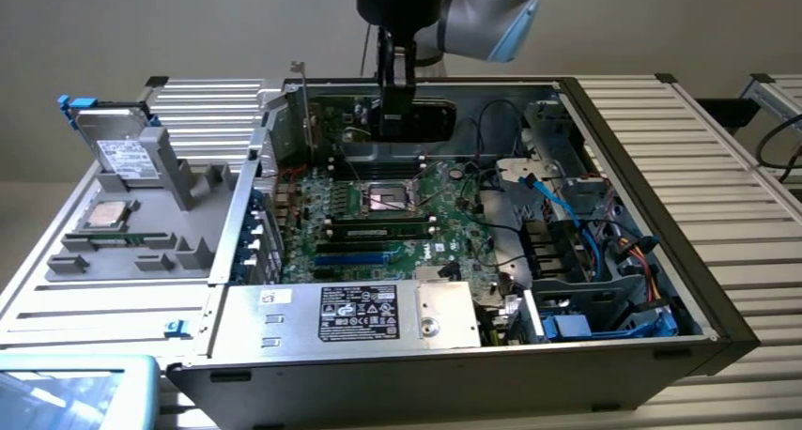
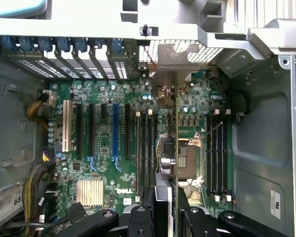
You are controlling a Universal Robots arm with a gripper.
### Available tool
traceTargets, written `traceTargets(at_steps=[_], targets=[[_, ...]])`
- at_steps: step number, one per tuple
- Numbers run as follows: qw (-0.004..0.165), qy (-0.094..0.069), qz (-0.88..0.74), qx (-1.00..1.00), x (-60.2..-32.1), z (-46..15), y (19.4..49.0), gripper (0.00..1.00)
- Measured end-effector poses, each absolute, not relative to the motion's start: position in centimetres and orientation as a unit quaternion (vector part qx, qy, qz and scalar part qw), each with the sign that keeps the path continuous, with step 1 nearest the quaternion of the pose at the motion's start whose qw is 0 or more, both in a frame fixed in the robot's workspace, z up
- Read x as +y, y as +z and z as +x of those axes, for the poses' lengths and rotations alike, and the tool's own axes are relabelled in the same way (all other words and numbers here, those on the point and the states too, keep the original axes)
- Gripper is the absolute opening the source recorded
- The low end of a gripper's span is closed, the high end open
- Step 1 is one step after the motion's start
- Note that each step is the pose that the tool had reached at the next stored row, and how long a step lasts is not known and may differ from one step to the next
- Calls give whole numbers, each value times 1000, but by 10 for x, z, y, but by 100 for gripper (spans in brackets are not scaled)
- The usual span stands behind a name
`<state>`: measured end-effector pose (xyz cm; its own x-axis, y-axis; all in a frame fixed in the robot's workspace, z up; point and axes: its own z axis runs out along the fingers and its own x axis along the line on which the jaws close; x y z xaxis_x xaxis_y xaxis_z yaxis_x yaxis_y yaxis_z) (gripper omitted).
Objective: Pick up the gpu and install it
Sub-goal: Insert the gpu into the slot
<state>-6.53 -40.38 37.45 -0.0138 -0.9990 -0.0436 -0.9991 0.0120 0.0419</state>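
Note:
My gripper (image 1: 394, 97) hangs from above and is shut on the gpu (image 1: 408, 130), gripping its upper edge. The card stands on edge with its black cooler facing the exterior camera, and its silver end bracket (image 1: 302, 111) is at the exterior view's left. It is over the far part of the open computer case (image 1: 701, 289). In the wrist view the gpu (image 2: 176, 128) is seen edge-on as a thin line running from my gripper (image 2: 166, 210) to the perforated bracket (image 2: 182, 52). It hangs above the processor socket (image 2: 185, 158), apart from the blue slot (image 2: 115, 128) and the black slots beside it.
Memory sticks (image 1: 376, 228) sit in the motherboard (image 1: 414, 252). The labelled power supply (image 1: 363, 313) fills the near end of the case, with cables (image 1: 589, 233) at the exterior view's right. Outside, a grey fixture (image 1: 126, 233) holds a processor (image 1: 107, 214) and a white-labelled drive (image 1: 126, 153).

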Motion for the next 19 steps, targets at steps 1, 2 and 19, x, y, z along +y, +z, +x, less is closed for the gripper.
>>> traceTargets(at_steps=[1,2,19], targets=[[-2,26,-702,711,-404,-66,374,28],[-3,23,-702,712,-404,-66,374,28],[-16,6,-702,712,-404,-67,371,28]])
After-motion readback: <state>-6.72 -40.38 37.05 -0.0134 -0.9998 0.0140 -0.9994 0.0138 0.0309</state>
